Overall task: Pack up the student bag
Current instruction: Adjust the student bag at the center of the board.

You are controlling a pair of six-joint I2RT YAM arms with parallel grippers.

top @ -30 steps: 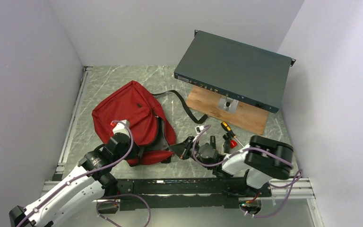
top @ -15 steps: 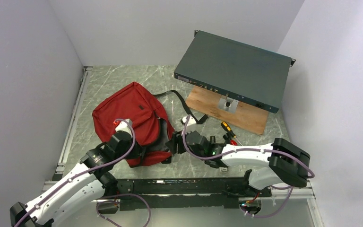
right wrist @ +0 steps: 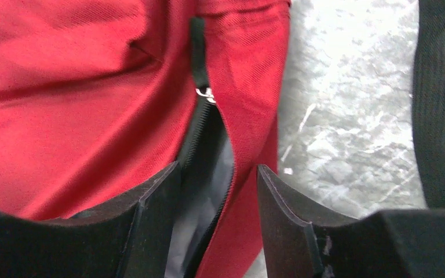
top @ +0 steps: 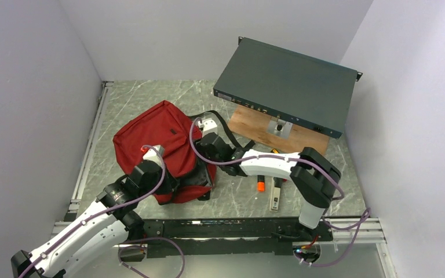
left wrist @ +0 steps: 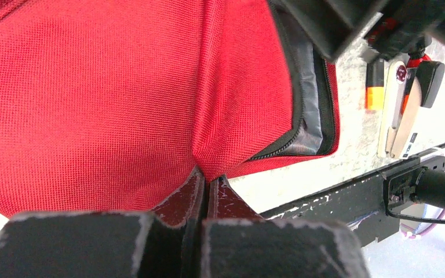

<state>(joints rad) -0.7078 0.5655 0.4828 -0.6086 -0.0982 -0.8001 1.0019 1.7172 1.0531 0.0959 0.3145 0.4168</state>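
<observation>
The student bag, dark red fabric with black zips, lies left of centre on the table. My left gripper is at its near edge. In the left wrist view this gripper is shut on a fold of the red fabric, beside the gaping zip with grey lining. My right gripper hovers over the bag's right side. Seen from the right wrist, it stands open, and its fingertips straddle the red edge of the open zip. The zip pull lies just ahead.
A flat dark teal box rests tilted on a wooden board at the back right. A black strap trails from the bag over the table. An orange-and-black marker, a white tool and a screwdriver lie right of the bag.
My right gripper has opened and swung left and away from the tools, coming over the bag's zip opening. The left gripper has kept its hold on the bag's fabric.
</observation>
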